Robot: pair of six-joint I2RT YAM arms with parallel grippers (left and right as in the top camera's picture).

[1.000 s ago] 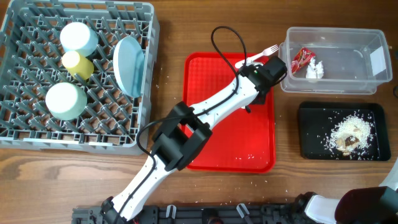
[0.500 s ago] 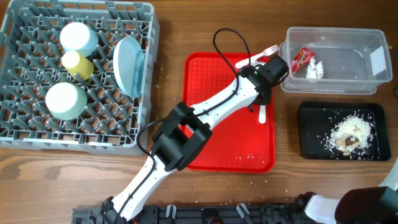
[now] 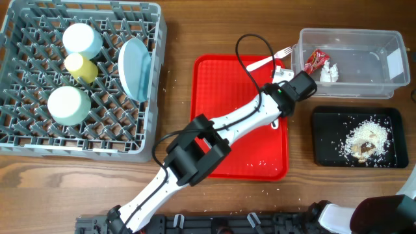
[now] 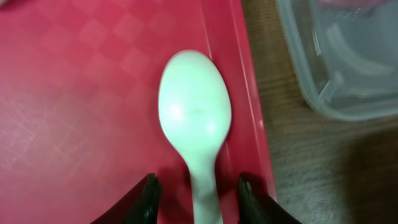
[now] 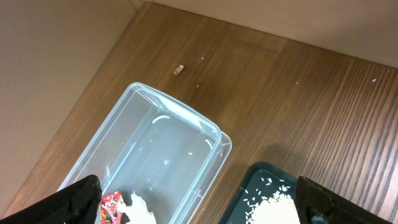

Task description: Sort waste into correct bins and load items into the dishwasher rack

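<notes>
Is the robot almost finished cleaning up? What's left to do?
Nearly. Done: the light blue bowl, pale green bowl, yellow cup and plate sit in the dishwasher rack; wrapper and tissue are in the clear tub, food scraps in the black tray. In hand: the left gripper is open around the white spoon lying on the red tray. Left: spoon and white fork go into the rack.

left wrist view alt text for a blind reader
A white plastic spoon lies on the red tray near its right rim, handle between the fingers of the open left gripper. Part of a clear tub sits on the table at right.
</notes>
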